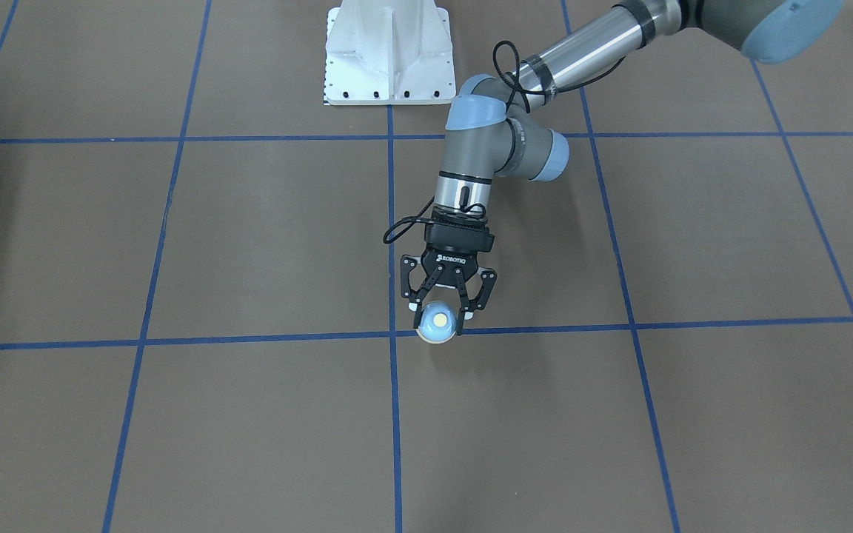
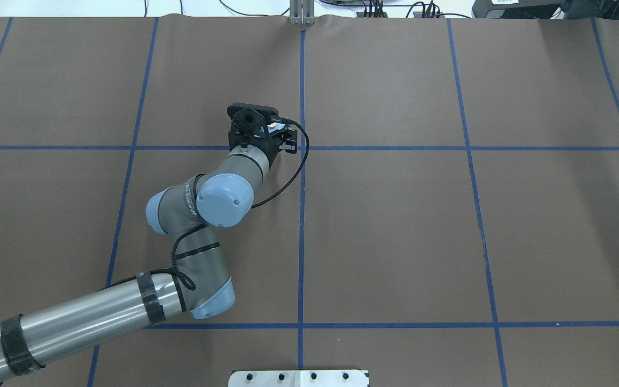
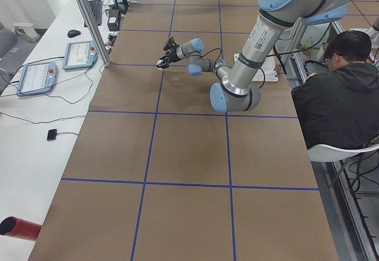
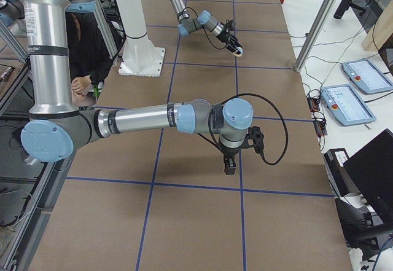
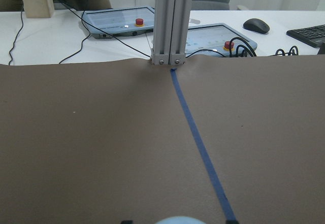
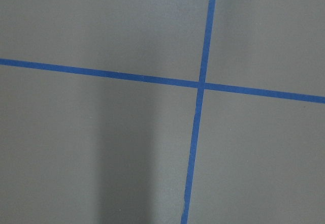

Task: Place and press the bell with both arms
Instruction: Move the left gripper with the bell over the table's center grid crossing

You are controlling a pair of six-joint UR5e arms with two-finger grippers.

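Note:
The light-blue bell point(image 1: 439, 323) with its cream button sits between the fingertips of my left gripper point(image 1: 439, 310), which is shut on it, by a crossing of blue tape lines. I cannot tell whether it rests on the paper. In the overhead view the left gripper point(image 2: 266, 133) hides nearly all of the bell. In the left wrist view only the bell's top point(image 5: 175, 221) shows at the bottom edge. My right gripper point(image 4: 228, 163) points down over the table at the right end. It shows only in the exterior right view, so I cannot tell whether it is open or shut.
The white pedestal base point(image 1: 389, 55) stands at the robot's side of the table. An aluminium post point(image 5: 170, 21) stands at the far edge, with control tablets point(image 3: 35, 74) beyond it. A seated person point(image 3: 337, 89) is beside the table. A red cylinder point(image 3: 18, 228) lies off the paper.

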